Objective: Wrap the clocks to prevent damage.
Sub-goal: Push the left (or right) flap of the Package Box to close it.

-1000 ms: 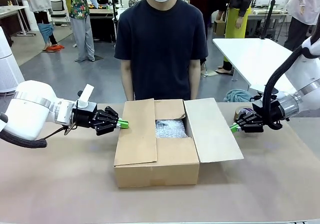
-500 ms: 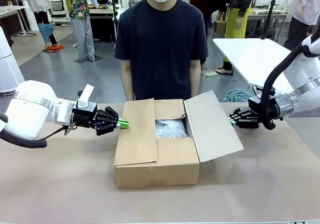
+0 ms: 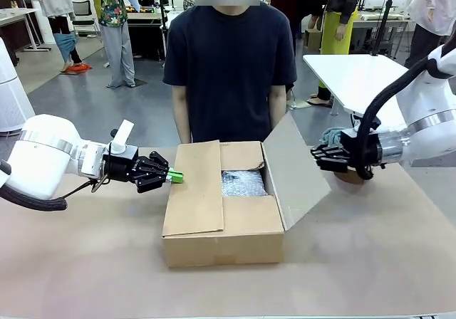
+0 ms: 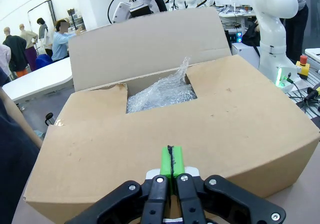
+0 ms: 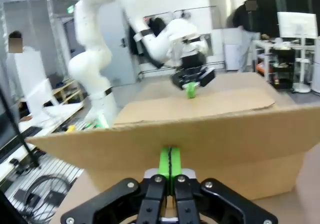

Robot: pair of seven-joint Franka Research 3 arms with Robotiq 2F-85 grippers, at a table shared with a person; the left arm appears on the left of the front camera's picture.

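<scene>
A cardboard box [image 3: 221,226] stands mid-table with bubble wrap [image 3: 242,182] showing in its opening; the clocks are hidden. My left gripper [image 3: 176,177] is shut, its green tips at the edge of the folded-down left flap [image 3: 196,187]. The left wrist view has this gripper [image 4: 171,159] on the folded-down flap, with the bubble wrap [image 4: 160,91] beyond. On the other side, my right gripper [image 3: 315,153] is shut and pressed against the raised right flap [image 3: 296,176]. In the right wrist view its tips [image 5: 170,159] touch the flap [image 5: 225,139].
A person [image 3: 228,55] in a dark shirt stands right behind the box, arms down. A teal cloth [image 3: 335,135] lies at the table's far right, behind my right arm. A white table [image 3: 356,77] stands beyond it.
My right gripper has moved left and up, lifting the right flap from sticking outward above the table to steeply tilted. The left arm has not moved.
</scene>
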